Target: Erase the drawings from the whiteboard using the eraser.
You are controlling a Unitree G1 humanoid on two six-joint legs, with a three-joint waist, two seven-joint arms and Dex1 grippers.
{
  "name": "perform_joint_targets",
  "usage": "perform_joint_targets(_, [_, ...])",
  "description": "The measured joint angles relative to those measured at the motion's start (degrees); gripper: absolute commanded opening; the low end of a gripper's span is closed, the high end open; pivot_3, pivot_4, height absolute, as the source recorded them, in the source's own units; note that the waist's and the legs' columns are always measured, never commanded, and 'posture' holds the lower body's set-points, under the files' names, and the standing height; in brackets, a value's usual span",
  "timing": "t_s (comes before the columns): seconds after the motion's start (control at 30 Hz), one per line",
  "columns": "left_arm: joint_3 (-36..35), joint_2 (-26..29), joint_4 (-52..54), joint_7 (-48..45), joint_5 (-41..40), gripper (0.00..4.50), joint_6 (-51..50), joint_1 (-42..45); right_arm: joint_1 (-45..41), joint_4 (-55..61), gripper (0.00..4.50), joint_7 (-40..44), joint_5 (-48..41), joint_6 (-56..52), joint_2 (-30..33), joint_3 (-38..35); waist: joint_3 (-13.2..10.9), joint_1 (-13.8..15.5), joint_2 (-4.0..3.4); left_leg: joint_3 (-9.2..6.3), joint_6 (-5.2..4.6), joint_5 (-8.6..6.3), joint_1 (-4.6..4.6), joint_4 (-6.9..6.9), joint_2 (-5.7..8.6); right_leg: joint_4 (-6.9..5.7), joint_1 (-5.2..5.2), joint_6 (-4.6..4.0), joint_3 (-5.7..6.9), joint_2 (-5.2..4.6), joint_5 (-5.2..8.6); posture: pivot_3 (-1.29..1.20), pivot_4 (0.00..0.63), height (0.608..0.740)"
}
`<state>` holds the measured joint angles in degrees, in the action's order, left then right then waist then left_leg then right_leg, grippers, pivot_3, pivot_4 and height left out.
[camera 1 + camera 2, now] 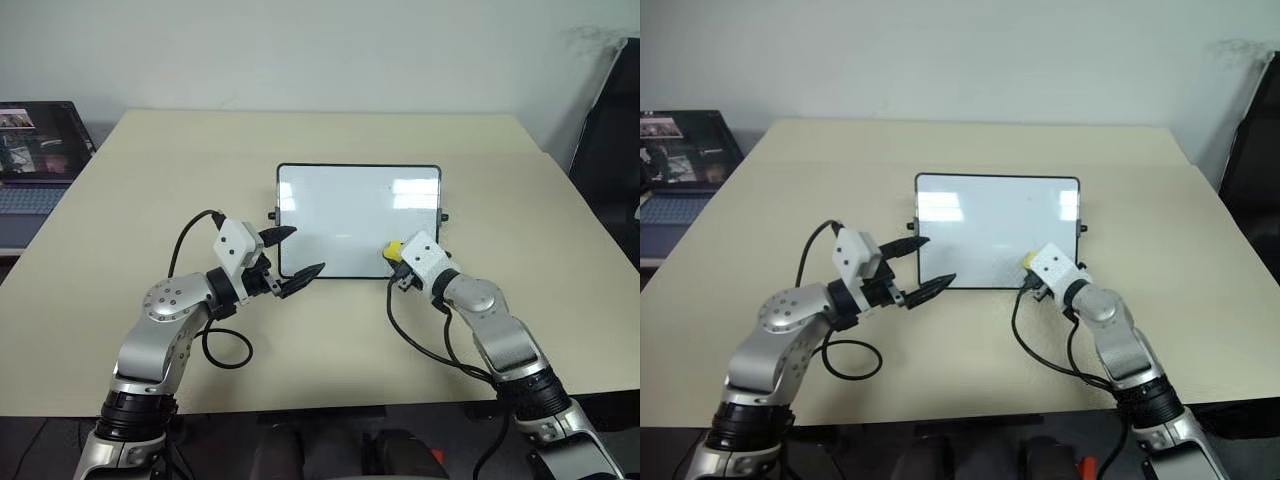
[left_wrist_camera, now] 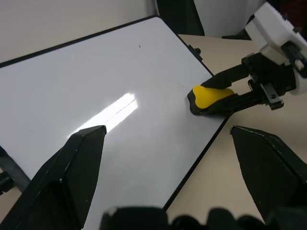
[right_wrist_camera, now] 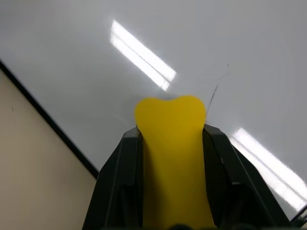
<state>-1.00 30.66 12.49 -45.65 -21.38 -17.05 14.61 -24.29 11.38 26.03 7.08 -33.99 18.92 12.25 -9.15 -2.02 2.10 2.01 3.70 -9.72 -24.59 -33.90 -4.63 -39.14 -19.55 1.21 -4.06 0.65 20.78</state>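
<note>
**Eraser held at the board's near right corner, left gripper steadying the edge**

From the head cameras, the whiteboard [image 1: 358, 218] is seen lying flat in the middle of the table [image 1: 150, 180]. The eraser [image 1: 394, 249] is clamped in the right gripper [image 1: 399, 256] and rests on the board's near right corner, so that the dark underside can be dragged over the surface. The left gripper [image 1: 290, 258] is held with its fingers spread at the board's near left corner, one finger over the white surface and one over the table, probably to keep the board from sliding; contact cannot be confirmed. A laptop [image 1: 35, 150] stands at the table's far left, well apart.

From the left wrist camera, the two spread fingers are seen straddling the board's near edge, and the eraser is shown pressed flat beside the black frame. The surface looks almost clean; only a tiny dark speck remains near the far edge.

From the right wrist camera, the yellow block is seen gripped tightly between the black fingers, pointing across the board. A thin faint stroke [image 3: 214, 89], apparently the last of the drawings, lies just ahead of it.
</note>
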Motion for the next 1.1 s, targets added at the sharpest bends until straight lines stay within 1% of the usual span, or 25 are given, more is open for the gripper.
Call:
perform_joint_targets(0.03, [0.0,0.0,0.0,0.0,0.0,4.50,0.0,0.0,-2.1,1.9,1.27,0.0,-1.0,-2.4,-0.5,-1.0,-0.1,0.0,-0.11,0.01,0.03,0.02,-0.42,-0.05,0.04,-0.01,-0.45,-0.04,0.01,0.17,-0.10,0.00,0.150,0.740])
perform_joint_targets(0.07, [0.0,0.0,0.0,0.0,0.0,4.50,0.0,0.0,-4.3,3.5,1.27,0.0,-1.7,-3.8,-0.9,-1.9,-0.1,0.1,-0.13,0.00,0.07,0.04,-0.57,-0.04,0.03,0.01,-0.60,-0.04,0.02,0.21,-0.10,0.00,0.150,0.740])
perform_joint_targets(0.17, [0.0,0.0,0.0,0.0,0.0,4.50,0.0,0.1,-10.5,5.1,1.27,-0.7,-1.6,-5.4,-1.0,-3.4,-0.1,0.4,-0.14,0.01,0.49,-0.04,-0.59,0.03,0.02,0.21,-0.61,0.04,0.00,0.22,0.04,0.00,0.150,0.740])
perform_joint_targets(0.23, [0.0,0.0,0.0,0.0,0.0,4.50,0.0,0.2,-12.3,4.2,1.27,-1.3,-1.5,-5.4,-0.6,-3.7,-0.1,0.5,-0.13,0.05,0.59,-0.14,-0.60,0.03,0.05,0.26,-0.58,0.15,-0.02,0.22,0.16,0.00,0.150,0.740])
perform_joint_targets(0.4, [0.0,0.0,-0.1,0.0,0.0,4.50,0.0,0.3,-15.2,-3.8,1.27,-2.4,0.2,-4.5,0.4,-2.3,-0.3,0.4,-0.13,0.28,0.41,-0.28,-0.60,-0.01,0.07,0.25,-0.62,0.17,-0.06,0.20,0.19,0.00,0.150,0.740])
perform_joint_targets(0.53, [0.1,0.0,-0.2,-0.1,0.1,4.50,0.0,0.5,-19.4,-11.8,1.27,-2.6,1.2,-1.0,1.0,-1.6,-0.4,0.2,-0.12,0.28,0.36,-0.29,-0.50,-0.05,0.05,0.12,-0.61,0.16,-0.05,0.20,0.19,0.00,0.150,0.740])
perform_joint_targets(0.6, [0.1,0.0,-0.2,-0.1,0.1,4.50,0.0,0.6,-20.6,-13.7,1.27,-2.7,1.5,0.7,1.2,-1.5,-0.4,0.2,-0.12,0.27,0.36,-0.29,-0.46,-0.05,0.03,0.12,-0.55,0.16,-0.04,0.20,0.19,0.00,0.150,0.740])
perform_joint_targets(0.73, [0.1,0.0,-0.2,0.0,0.1,4.50,0.0,0.6,-20.6,-15.7,1.27,-2.7,1.9,3.5,1.2,-1.2,-0.4,0.1,-0.11,0.31,0.36,-0.29,-0.36,-0.07,0.03,0.11,-0.47,0.16,-0.08,0.20,0.18,0.00,0.150,0.740])
perform_joint_targets(0.8, [0.1,0.0,-0.2,0.0,0.1,4.50,0.0,0.6,-19.1,-15.5,1.27,-2.9,2.4,5.0,1.2,-1.1,-0.4,0.1,-0.09,0.30,0.36,-0.29,-0.27,-0.08,0.02,0.11,-0.36,0.16,-0.06,0.19,0.19,0.00,0.150,0.740])
perform_joint_targets(1.0, [0.1,0.0,-0.2,0.0,0.1,4.50,0.0,0.6,-12.8,-13.2,1.27,-3.2,2.8,7.1,0.6,0.1,-0.3,0.1,-0.01,0.22,0.35,-0.29,-0.03,-0.14,0.00,0.08,0.02,0.11,-0.02,0.17,0.15,0.00,0.150,0.740])
perform_joint_targets(1.1, [0.1,0.0,-0.2,0.0,0.1,4.50,0.0,0.6,-9.2,-12.9,1.27,-4.0,2.9,9.5,0.1,0.5,-0.3,0.1,0.01,0.18,0.30,-0.25,0.35,-0.15,0.00,0.08,0.39,0.21,-0.02,0.17,0.21,0.00,0.150,0.740])
